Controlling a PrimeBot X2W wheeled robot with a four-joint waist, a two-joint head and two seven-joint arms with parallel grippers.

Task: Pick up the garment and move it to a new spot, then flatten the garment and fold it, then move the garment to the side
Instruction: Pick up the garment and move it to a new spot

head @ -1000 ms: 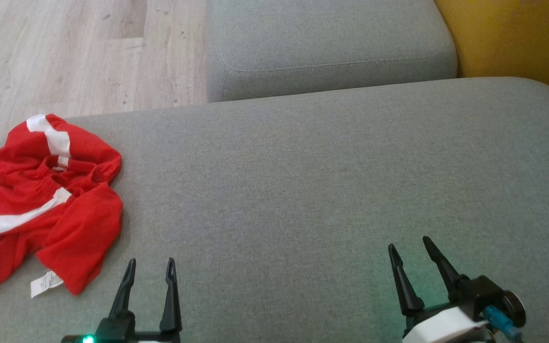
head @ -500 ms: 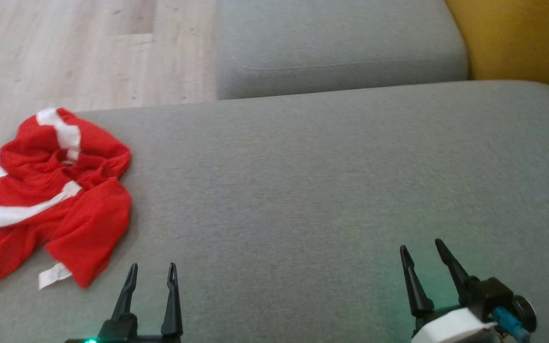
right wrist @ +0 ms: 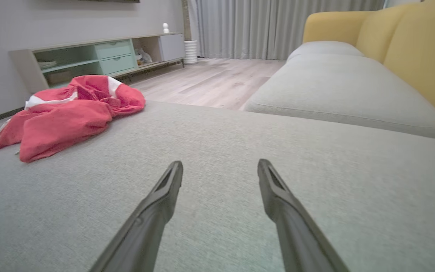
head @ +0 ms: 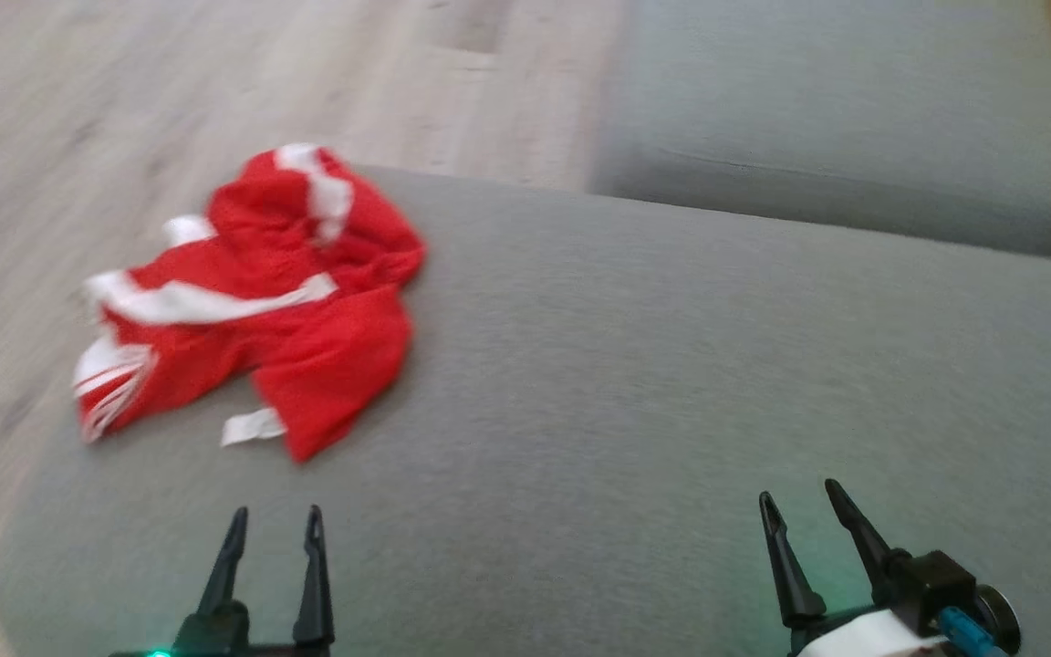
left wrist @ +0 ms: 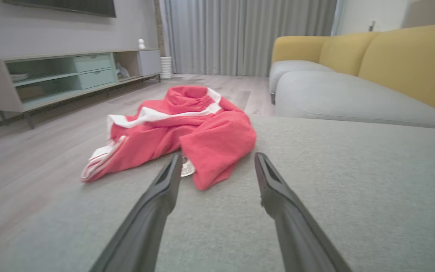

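Garment [head: 288, 306] crumpled, long axis near-left to far-right; left end effector [head: 275, 513], right end effector [head: 798, 491] open, empty

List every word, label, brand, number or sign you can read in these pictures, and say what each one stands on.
No text can be read in any view.
White tag at the near edge of the red garment: any print is too small and blurred to read.
White striped mark at the garment's left end in the head view: stripes, with no legible letters.
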